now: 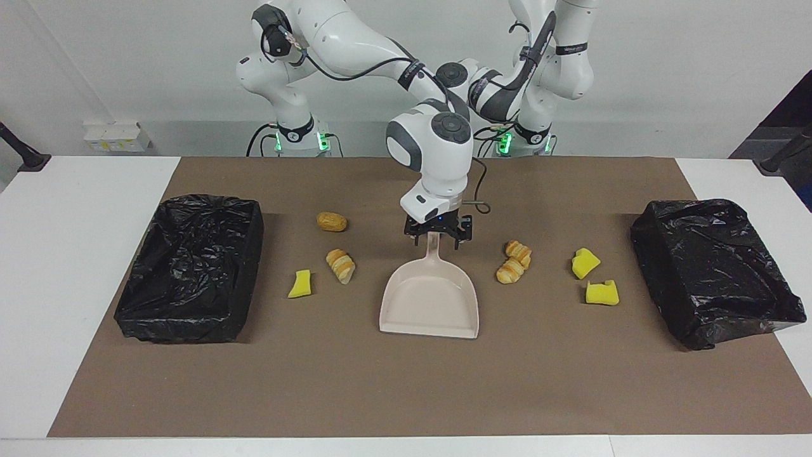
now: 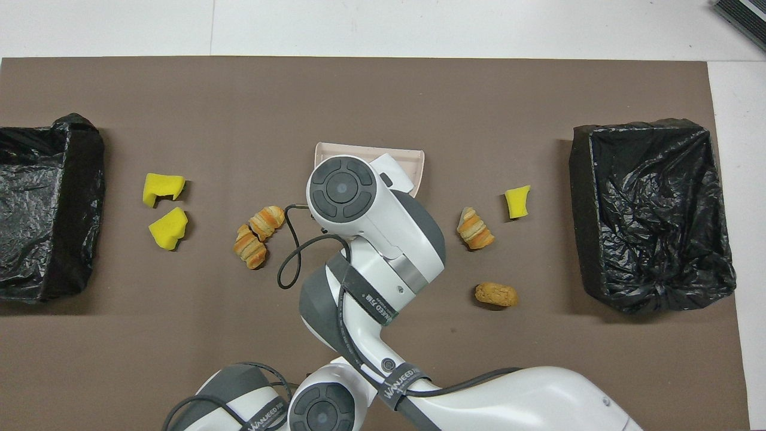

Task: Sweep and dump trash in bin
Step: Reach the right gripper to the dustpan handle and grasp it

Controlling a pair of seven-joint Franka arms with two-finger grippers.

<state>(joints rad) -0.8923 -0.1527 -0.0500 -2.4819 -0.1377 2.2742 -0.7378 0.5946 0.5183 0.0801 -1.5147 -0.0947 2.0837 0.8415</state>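
Right hand (image 1: 438,238): your fingers spread over the dustpan (image 1: 429,304) handle.
Left hand: hidden, clamped on a handle.
Next: close, then lift.

A brown mat (image 1: 406,381) covers most of a white table (image 1: 70,266), whose bare top shows at both ends. Small white boxes (image 1: 117,136) sit by the wall toward the right arm's end. A dark post (image 1: 19,152) stands on the table's corner there.
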